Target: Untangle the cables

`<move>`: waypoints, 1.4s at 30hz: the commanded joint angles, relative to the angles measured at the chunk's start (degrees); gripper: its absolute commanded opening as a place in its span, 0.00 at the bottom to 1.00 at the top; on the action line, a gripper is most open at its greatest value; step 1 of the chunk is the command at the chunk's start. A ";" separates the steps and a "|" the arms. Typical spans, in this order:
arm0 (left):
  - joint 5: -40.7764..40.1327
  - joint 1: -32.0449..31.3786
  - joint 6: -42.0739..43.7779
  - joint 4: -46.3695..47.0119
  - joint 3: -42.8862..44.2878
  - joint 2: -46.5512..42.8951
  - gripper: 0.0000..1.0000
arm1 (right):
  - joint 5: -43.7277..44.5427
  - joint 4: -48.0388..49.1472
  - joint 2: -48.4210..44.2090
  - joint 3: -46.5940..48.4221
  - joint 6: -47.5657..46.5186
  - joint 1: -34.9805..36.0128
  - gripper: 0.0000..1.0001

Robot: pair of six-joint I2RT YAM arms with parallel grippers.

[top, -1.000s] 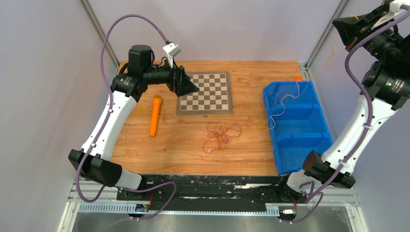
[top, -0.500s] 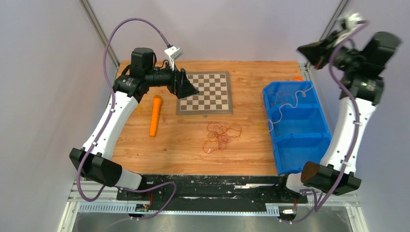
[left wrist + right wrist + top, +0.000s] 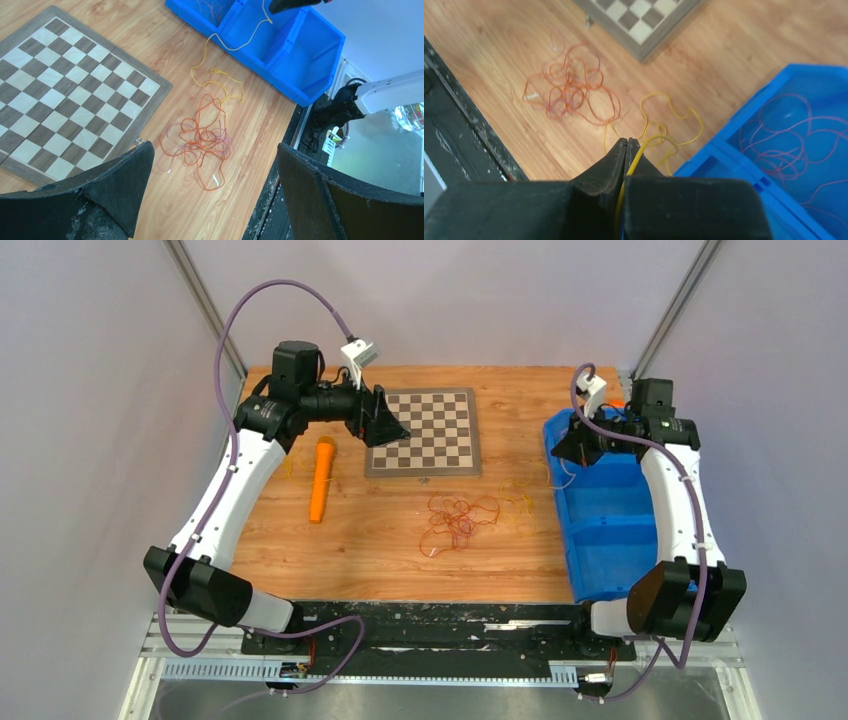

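A tangle of reddish-orange cables (image 3: 455, 519) lies on the wooden table, front middle; it also shows in the left wrist view (image 3: 200, 142) and the right wrist view (image 3: 569, 85). A yellow cable (image 3: 520, 498) loops on the table beside the blue bin and runs up into my right gripper (image 3: 560, 452). In the right wrist view the jaws are shut on the yellow cable (image 3: 659, 130), at the gripper tip (image 3: 628, 142). My left gripper (image 3: 390, 425) is open and empty, hovering over the chessboard's left edge. More reddish cable (image 3: 794, 135) lies in the bin.
A blue three-compartment bin (image 3: 620, 540) stands at the right. A chessboard (image 3: 425, 430) lies at the back middle. A solid orange cylinder (image 3: 321, 480) lies at the left. The table's black front edge (image 3: 300, 135) is close to the tangle.
My right arm swung down from high at the back right to the bin's left rim. The yellow cable, once draped over the bin, now loops on the table and runs up into my right gripper. The left arm barely moved.
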 commanded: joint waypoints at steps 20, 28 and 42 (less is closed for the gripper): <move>0.14 0.11 4.83 -2.41 -2.91 -1.50 1.00 | 19.66 4.15 15.67 -13.67 1.83 17.80 1.00; -0.63 0.12 5.79 -3.52 -3.86 -1.92 1.00 | 28.29 10.46 15.38 -18.54 5.31 22.07 1.00; -3.26 0.16 6.18 -5.11 -4.10 -2.07 1.00 | 36.93 13.89 16.34 -16.99 4.88 22.50 0.04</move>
